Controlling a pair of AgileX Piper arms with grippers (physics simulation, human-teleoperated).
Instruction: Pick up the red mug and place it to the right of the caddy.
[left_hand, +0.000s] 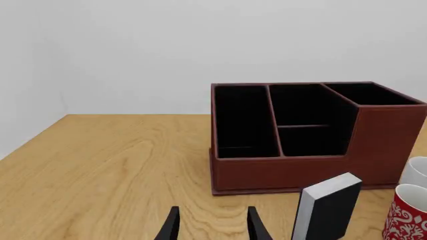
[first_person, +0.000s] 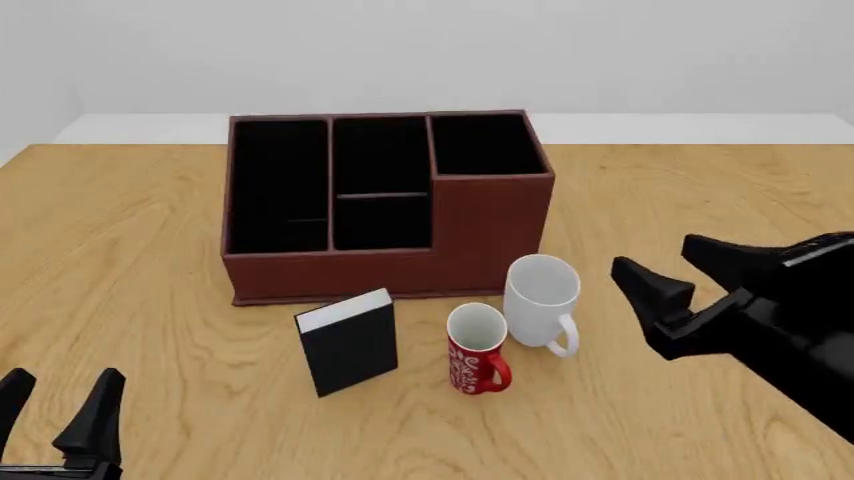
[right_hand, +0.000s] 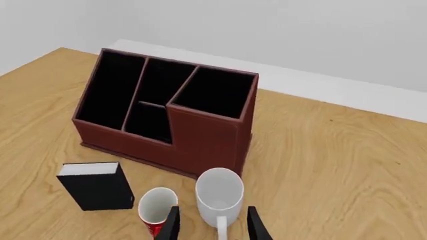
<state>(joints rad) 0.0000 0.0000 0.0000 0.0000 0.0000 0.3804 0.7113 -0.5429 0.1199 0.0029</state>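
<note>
Low in the frame's centre, the red mug (first_person: 477, 349) stands upright on the worktop (first_person: 134, 300), beside a white mug (first_person: 541, 300), before the caddy (first_person: 380, 200). Rigid, probably slick and light; its rim suits pinching. Both grippers, right (first_person: 667, 280) and left (first_person: 60, 410), hover with fingers spread, empty.
</note>
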